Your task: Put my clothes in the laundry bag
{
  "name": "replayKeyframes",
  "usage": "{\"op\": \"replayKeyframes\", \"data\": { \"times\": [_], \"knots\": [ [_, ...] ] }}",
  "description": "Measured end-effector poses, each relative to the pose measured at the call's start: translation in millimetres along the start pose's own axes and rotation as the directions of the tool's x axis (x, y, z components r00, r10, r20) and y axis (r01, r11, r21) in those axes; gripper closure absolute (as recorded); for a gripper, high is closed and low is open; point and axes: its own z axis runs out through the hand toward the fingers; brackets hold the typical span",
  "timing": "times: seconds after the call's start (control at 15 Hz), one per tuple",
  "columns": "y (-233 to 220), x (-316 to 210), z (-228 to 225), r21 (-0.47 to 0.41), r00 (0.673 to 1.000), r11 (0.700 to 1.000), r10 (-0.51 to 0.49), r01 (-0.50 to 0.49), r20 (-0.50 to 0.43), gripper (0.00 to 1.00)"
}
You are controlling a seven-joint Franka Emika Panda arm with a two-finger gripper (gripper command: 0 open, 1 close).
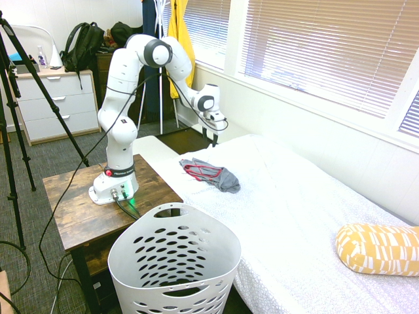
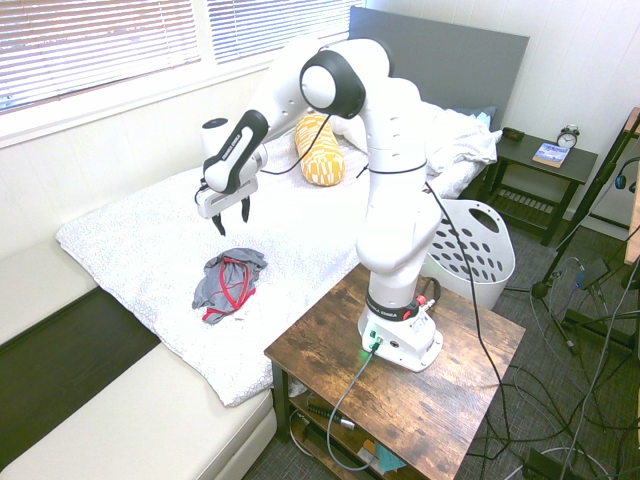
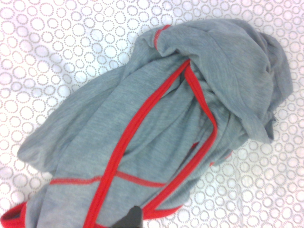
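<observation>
First exterior view: the claw (image 1: 210,137) hangs, fingers apart and empty, over the white ring-patterned bed (image 1: 294,216). The crumpled grey fabric garment with red trim (image 1: 226,180) lies on the bed at six o'clock from it in the picture, its long axis running from ten to four o'clock. The big white plastic hamper with oval holes (image 1: 219,248) stands at seven o'clock from the garment, beside the brown wood-topped table (image 1: 62,190).

Second exterior view: the garment again sits at six o'clock below the claw, its long axis running roughly one to seven. Since both opposed cameras put it under the claw, the next move is probably mostly downward. The nearest bed edges lie towards seven and five o'clock; open bedding stretches at two, towards the yellow-and-white patterned pillow (image 2: 320,155).

Wrist view: the garment fills much of the frame, red bands crossing it, ring-patterned bedding around. A raised fold looks easiest to pinch.
</observation>
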Motion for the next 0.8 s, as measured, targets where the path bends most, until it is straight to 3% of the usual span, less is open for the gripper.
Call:
{"op": "replayKeyframes", "data": {
  "times": [0.33, 0.8],
  "knots": [
    [-74.9, -13.6, 97.4, -0.083, 0.997, 0.994, -0.065, 0.068, 0.042, 0.00],
    [-123.0, -29.0, 166.8, -0.209, 0.995, 0.973, -0.093, 0.099, 0.042, 0.00]
  ]
}}
